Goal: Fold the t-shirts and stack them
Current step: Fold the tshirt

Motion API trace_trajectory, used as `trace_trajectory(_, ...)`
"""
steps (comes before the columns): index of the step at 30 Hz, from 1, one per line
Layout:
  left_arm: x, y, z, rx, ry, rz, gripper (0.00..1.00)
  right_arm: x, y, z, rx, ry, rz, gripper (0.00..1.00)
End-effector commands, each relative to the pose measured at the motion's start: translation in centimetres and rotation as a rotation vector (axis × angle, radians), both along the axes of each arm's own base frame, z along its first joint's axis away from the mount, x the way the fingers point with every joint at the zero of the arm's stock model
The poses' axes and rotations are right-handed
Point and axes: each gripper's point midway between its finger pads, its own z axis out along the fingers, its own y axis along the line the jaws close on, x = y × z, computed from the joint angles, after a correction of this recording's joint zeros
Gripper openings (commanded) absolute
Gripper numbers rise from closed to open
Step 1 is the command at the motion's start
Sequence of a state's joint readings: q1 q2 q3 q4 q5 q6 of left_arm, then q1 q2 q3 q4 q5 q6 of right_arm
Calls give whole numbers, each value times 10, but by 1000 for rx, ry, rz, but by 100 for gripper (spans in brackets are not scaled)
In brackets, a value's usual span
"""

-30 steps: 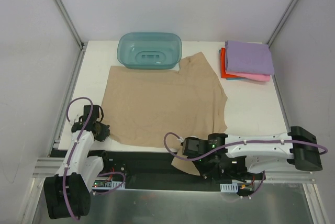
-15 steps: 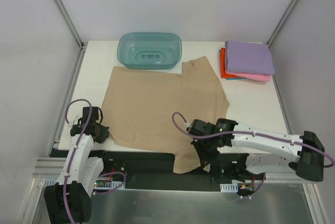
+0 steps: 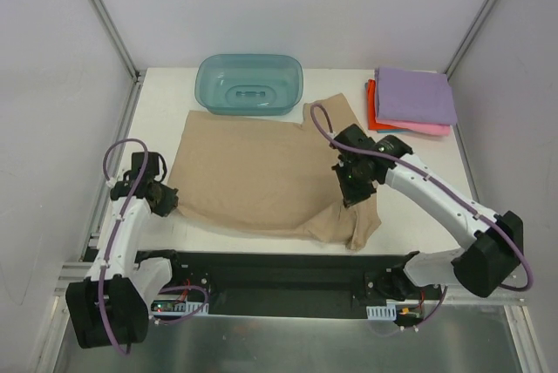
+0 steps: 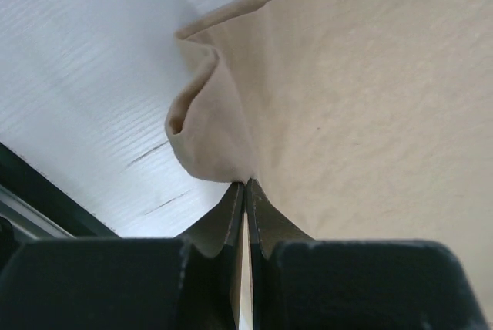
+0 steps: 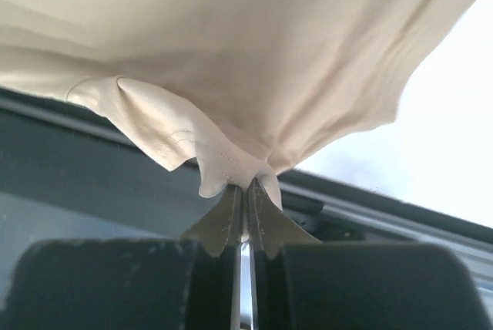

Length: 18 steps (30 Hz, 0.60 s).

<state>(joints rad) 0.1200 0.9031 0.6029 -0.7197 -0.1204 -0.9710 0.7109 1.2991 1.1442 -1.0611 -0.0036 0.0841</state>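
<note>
Five t-shirts point(image 3: 253, 177), one teal tub point(image 3: 207, 87)

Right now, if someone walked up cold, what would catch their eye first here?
A big tan t-shirt sprawls across the middle, its near corners pinched by the left gripper and right gripper, the right one raised. A teal tub sits behind it; a stack of folded shirts lies far right.

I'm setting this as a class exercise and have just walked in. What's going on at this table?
Two robot arms are handling a tan t-shirt spread on the white table. The left gripper is shut on its near-left corner. The right gripper is shut on the near-right hem, held up above the shirt's right side. Folded shirts, lilac on top, sit stacked at the far right. A teal tub stands at the far edge.
</note>
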Motion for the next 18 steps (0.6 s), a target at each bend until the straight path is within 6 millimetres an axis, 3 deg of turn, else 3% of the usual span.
trace_trajectory(1, 23, 7, 16, 22, -11, -24, 0, 49, -10, 16, -53, -111, 0, 1)
trace_trajectory(7, 51, 10, 16, 19, 5, -16, 0, 100, -10, 23, -25, -160, -53, 1)
trace_trajectory(14, 90, 19, 7, 33, 63, -22, 0, 167, -5, 0, -71, -194, 12, 8)
trace_trajectory(15, 94, 19, 6, 33, 70, -29, 7, 177, -8, -13, -88, -169, 20, 9)
trace_trajectory(17, 104, 20, 4, 31, 84, -44, 32, 202, -3, -10, -73, -212, 17, 12)
trace_trajectory(18, 107, 19, 3, 25, 85, -54, 70, 210, -3, -12, -70, -212, 18, 27)
